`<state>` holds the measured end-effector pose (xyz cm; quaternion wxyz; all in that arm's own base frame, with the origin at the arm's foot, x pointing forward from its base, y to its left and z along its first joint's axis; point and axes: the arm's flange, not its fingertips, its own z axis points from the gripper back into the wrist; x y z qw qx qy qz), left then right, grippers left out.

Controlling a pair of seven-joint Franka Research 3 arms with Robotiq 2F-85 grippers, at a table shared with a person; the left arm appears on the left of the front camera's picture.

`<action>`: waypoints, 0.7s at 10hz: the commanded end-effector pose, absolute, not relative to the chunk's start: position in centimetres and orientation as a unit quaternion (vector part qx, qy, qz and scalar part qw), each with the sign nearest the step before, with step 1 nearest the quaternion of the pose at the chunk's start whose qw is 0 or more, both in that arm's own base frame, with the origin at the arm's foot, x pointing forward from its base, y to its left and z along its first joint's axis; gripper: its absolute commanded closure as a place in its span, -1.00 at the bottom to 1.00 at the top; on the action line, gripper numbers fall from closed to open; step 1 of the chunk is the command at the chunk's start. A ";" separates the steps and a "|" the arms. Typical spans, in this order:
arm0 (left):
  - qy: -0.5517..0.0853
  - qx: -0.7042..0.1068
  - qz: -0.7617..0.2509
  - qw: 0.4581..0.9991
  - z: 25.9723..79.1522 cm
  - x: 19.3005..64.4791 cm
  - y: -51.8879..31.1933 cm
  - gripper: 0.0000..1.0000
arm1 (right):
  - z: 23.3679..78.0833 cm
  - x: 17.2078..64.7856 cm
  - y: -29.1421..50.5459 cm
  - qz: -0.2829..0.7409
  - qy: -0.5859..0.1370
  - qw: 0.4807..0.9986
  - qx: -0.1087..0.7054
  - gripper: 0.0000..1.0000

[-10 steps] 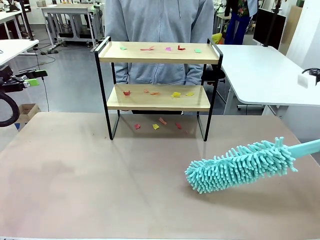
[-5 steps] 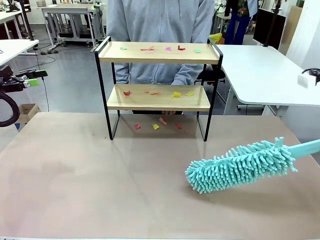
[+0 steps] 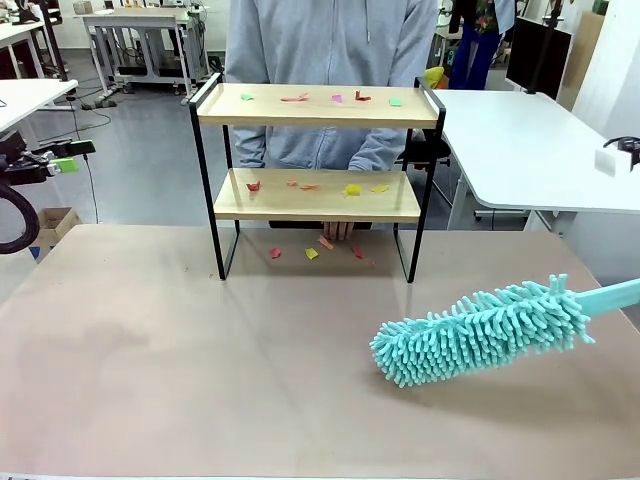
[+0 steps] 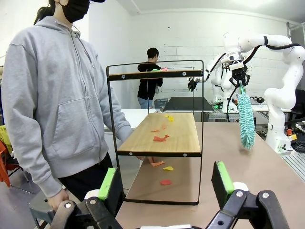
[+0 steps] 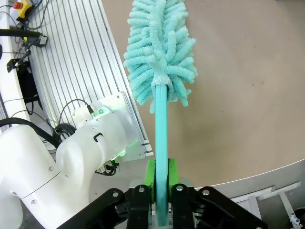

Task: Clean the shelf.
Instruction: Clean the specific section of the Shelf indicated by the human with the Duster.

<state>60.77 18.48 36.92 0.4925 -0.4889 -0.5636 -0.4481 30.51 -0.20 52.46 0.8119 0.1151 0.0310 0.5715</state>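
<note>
Placement: shelf [image 3: 270, 105] stands at far edge of table [image 3: 150, 350], before a person [image 3: 330, 60]; paper scraps [image 3: 352, 189] lie on both boards.
Right wrist view: right gripper [image 5: 161, 174] clamped tight on handle of duster [image 5: 159, 62].
Front view: duster head low over table, right of shelf; handle cut off at picture edge.
Left wrist view: left gripper [image 4: 166, 181] spread wide, empty, facing shelf's end.
Unclear: whether duster head touches table.

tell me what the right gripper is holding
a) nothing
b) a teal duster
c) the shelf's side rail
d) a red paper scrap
b: in the right wrist view the right gripper has its green pads shut on the handle of the teal duster.
</note>
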 end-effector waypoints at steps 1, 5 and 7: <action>-0.563 -0.488 -0.452 0.491 37.2 60.6 18.4 -1.00 | 52.8 30.6 -0.3 0.574 0.029 0.811 0.110 0.74; -0.563 -0.488 -0.452 0.491 37.2 60.6 18.4 -1.00 | 52.8 30.6 -0.3 0.574 0.029 0.811 0.110 0.74; -0.563 -0.488 -0.452 0.491 37.2 60.6 18.4 -1.00 | 52.8 30.6 -0.3 0.574 0.029 0.811 0.110 0.74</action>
